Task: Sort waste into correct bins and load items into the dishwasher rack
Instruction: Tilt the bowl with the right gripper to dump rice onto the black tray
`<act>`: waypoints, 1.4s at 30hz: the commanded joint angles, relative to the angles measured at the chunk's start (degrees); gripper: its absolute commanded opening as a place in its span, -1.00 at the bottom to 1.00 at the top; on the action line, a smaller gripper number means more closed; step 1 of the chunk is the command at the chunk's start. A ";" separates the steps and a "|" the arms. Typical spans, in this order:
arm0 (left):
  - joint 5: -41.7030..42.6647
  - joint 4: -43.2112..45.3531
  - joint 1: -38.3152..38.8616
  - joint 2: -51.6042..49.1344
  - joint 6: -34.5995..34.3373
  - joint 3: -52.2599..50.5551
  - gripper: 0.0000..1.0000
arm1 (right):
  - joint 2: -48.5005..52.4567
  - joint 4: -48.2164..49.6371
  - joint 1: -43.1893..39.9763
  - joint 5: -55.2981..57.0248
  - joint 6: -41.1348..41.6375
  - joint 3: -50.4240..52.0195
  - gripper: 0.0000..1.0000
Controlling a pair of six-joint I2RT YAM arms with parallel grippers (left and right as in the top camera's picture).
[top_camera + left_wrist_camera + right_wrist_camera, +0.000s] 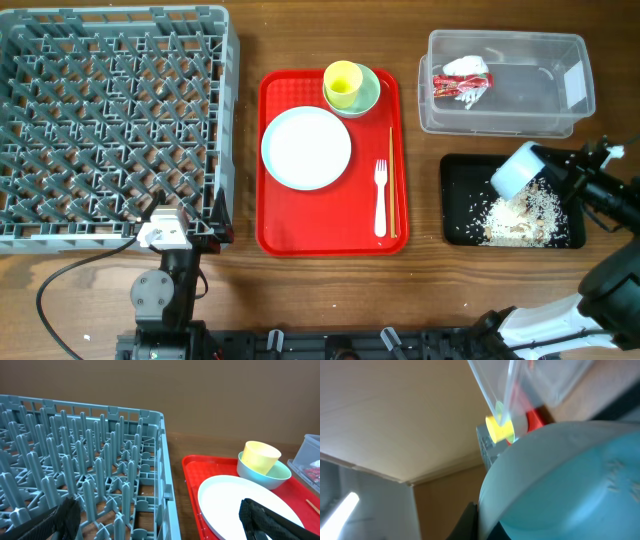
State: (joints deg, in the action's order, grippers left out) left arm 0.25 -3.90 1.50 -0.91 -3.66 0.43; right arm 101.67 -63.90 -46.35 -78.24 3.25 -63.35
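My right gripper [550,166] is shut on the rim of the light blue bowl [517,170] and holds it tipped over the black tray [460,195], where whitish rice scraps [522,215] lie. The bowl fills the lower right of the right wrist view [570,485]. The red-and-white wrapper [461,80] lies in the clear tub [560,110]. The white plate [306,147], the yellow cup [342,84] standing in the pale green bowl [368,92], the white fork [380,197] and the chopsticks [391,180] are on the red tray [280,230]. My left gripper [172,236] is open and empty at the grey rack's [110,120] front right corner.
In the left wrist view the open left gripper [162,527] straddles the rack's [75,460] right wall, with the plate [235,500], the cup [260,456] and the green bowl [272,477] to the right. A black cable [70,265] runs along the front left.
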 commanded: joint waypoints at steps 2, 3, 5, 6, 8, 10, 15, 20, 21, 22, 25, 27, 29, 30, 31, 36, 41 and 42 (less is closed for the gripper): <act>-0.55 -0.28 0.22 0.15 0.90 -0.11 1.00 | 0.11 -3.37 -0.22 -7.26 -6.32 -0.11 -0.92; -0.55 -0.28 0.22 0.15 0.90 -0.11 1.00 | 0.11 -0.96 -0.24 -6.25 -4.44 -0.11 -0.92; -0.55 -0.28 0.22 0.15 0.90 -0.11 1.00 | 0.13 5.97 -0.24 0.96 4.72 -0.11 -0.92; -0.55 -0.28 0.22 0.15 0.90 -0.11 1.00 | 0.13 2.34 -0.24 0.28 1.70 -0.11 -0.92; -0.55 -0.28 0.22 0.15 0.90 -0.11 1.00 | 0.13 -2.95 -0.24 -1.25 -4.39 -0.11 -0.92; -0.55 -0.28 0.22 0.15 0.90 -0.11 1.00 | 0.13 0.26 -0.24 1.88 0.44 -0.11 -0.92; -0.55 -0.28 0.22 0.15 0.90 -0.11 1.00 | 0.11 0.72 -0.24 2.43 -0.87 -0.11 -0.91; -0.55 -0.28 0.22 0.15 0.90 -0.09 1.00 | -0.09 -0.50 -0.24 3.87 -4.39 -0.11 -0.91; -0.55 -0.28 0.22 0.15 0.90 -0.11 1.00 | -0.17 -2.93 -0.24 3.69 -6.10 -0.11 -0.91; -0.55 -0.28 0.22 0.15 0.90 -0.11 1.00 | -0.33 -3.85 -0.24 1.03 -10.25 -0.11 -0.91; -0.55 -0.28 0.22 0.15 0.90 -0.11 1.00 | -0.44 0.85 -0.07 15.45 4.76 -0.13 -0.91; -0.55 -0.28 0.22 0.15 0.90 -0.09 1.00 | -1.07 -3.43 0.17 8.59 -6.86 -0.15 -0.91; -0.55 -0.28 0.22 0.15 0.90 -0.11 1.00 | -1.42 -8.57 1.62 4.57 -8.09 -0.17 -0.91; -0.55 -0.28 0.22 0.15 0.90 -0.11 1.00 | -1.64 -11.69 2.12 1.11 -12.79 -0.20 -0.92; -0.55 -0.28 0.22 0.15 0.90 -0.11 1.00 | -2.12 -15.28 2.89 -2.38 -18.67 -0.22 -0.91; -0.55 -0.28 0.22 0.15 0.90 -0.11 1.00 | -6.97 -15.98 11.06 2.21 -19.63 -2.40 -0.91; -0.55 -0.28 0.22 0.15 0.90 -0.11 1.00 | -19.93 2.49 24.46 33.05 14.73 -4.33 -0.91; -0.55 -0.28 0.22 0.15 0.90 -0.09 1.00 | -21.66 3.54 26.27 37.18 18.08 -4.31 -0.92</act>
State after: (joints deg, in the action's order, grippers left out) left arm 0.25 -3.90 1.50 -0.91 -3.66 0.43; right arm 88.44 -64.73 -26.76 -64.36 -1.67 -65.89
